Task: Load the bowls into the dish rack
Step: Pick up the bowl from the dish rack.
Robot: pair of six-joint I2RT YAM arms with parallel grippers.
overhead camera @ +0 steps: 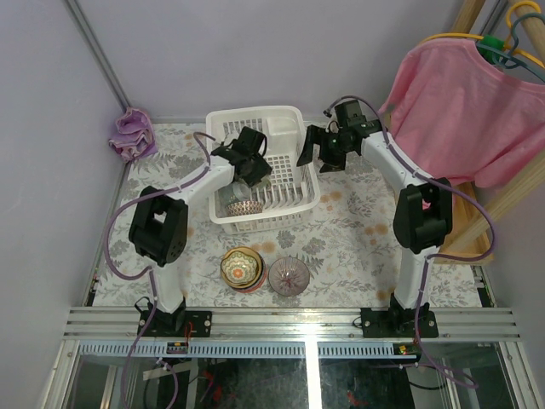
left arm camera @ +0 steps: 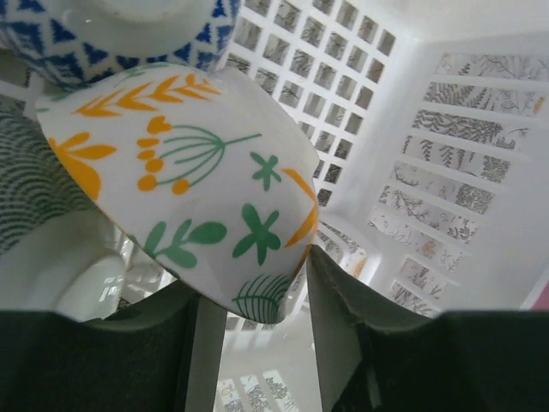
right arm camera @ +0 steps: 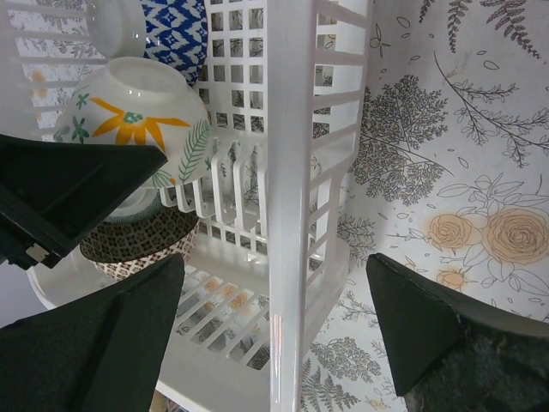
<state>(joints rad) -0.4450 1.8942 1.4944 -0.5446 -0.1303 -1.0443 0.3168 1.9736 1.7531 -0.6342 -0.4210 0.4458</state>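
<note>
Nearest the arm bases, an orange-yellow bowl and a reddish bowl sit on the bench, not yet loaded. Beyond them, inside the dish rack, the left tool straddles the flowered bowl, which lies tipped over just beside a blue-white bowl, probably to drain. The jaws are part-closed; I cannot tell whether they pinch it. Farther right, the right tool hangs wide open and empty beside the rack wall, out of the way.

The blue-white bowl is cut off by the left wrist view's top edge.
</note>
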